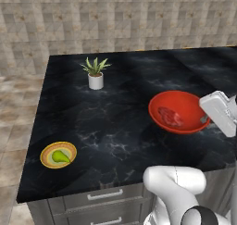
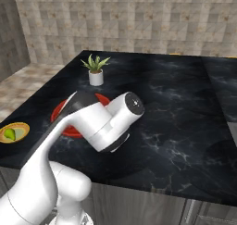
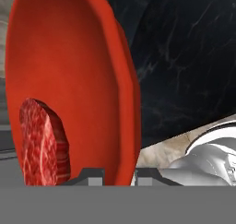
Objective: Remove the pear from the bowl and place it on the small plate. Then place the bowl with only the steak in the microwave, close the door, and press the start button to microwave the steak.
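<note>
Left base view: small green pear [image 1: 59, 156] already on orange-rimmed small plate [image 1: 47, 149]; glossy red round bowl [image 1: 178, 111] with marbled pink steak [image 1: 170, 116] near dark marble surface [image 1: 115, 127] edge. Hand view: claw [image 3: 119, 176] clamped on bowl rim. Bowl-to-microwave step; next, probably carry level.
</note>
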